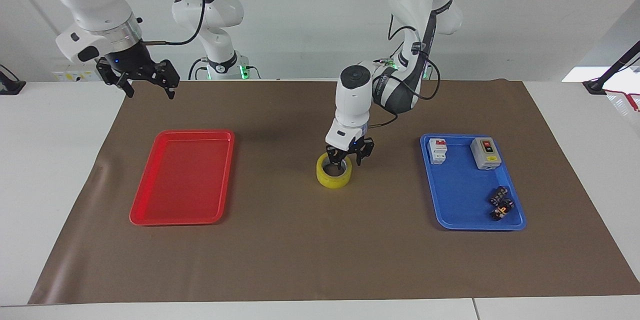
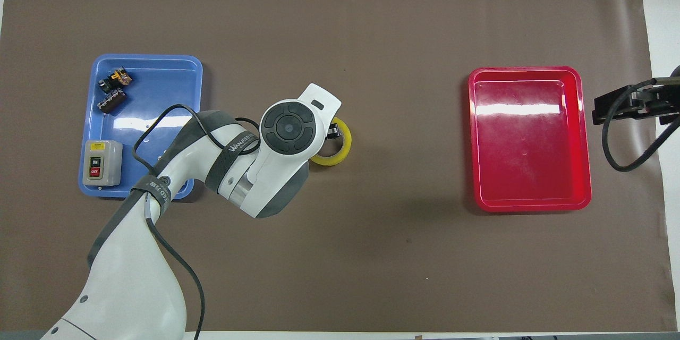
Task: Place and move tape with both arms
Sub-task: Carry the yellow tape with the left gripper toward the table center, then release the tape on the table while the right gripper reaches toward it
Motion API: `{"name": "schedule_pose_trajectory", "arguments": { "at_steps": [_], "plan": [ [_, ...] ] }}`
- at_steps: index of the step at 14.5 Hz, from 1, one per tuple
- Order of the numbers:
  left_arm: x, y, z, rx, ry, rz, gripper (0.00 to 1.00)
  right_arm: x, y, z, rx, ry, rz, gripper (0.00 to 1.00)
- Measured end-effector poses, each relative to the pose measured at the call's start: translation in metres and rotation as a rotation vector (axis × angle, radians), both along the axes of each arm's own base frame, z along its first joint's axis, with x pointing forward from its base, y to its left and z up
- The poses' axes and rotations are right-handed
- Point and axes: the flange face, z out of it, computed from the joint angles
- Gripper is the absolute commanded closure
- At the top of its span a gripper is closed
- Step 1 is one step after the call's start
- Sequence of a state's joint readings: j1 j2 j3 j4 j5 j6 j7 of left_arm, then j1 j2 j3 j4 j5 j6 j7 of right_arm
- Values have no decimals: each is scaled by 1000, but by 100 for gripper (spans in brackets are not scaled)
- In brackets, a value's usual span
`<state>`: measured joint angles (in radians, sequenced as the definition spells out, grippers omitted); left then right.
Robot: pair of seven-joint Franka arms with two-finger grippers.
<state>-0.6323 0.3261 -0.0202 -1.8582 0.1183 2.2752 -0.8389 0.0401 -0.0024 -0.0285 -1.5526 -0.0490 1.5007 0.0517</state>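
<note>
The yellow tape (image 1: 333, 180) lies flat on the brown mat between the two trays; it also shows in the overhead view (image 2: 340, 151). My left gripper (image 1: 348, 160) stands just over the tape's edge nearer the robots, fingers spread and pointing down, holding nothing. In the overhead view the left arm covers most of that gripper (image 2: 333, 132). My right gripper (image 1: 148, 91) waits open and empty in the air over the mat's side edge at the right arm's end, and its edge shows in the overhead view (image 2: 611, 109).
A red tray (image 1: 180, 180) lies empty toward the right arm's end. A blue tray (image 1: 465, 195) toward the left arm's end holds a grey switch box (image 1: 485, 153), a white breaker (image 1: 438, 150) and small black parts (image 1: 501, 202).
</note>
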Motion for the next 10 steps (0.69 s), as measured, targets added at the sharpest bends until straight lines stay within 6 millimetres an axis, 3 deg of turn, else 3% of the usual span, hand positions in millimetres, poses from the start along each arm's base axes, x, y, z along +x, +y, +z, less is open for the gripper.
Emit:
{"name": "schedule_pose_trajectory", "arguments": {
  "at_steps": [2, 6, 10],
  "plan": [
    [6, 18, 24, -2, -10, 29, 0, 0, 0, -1, 0, -1, 0, 0],
    [21, 77, 73, 8, -22, 52, 0, 2, 8, -9, 2, -5, 35, 0],
    [33, 151, 116, 23, 15, 13, 0, 22, 66, -37, 72, -69, 132, 0]
  ]
}}
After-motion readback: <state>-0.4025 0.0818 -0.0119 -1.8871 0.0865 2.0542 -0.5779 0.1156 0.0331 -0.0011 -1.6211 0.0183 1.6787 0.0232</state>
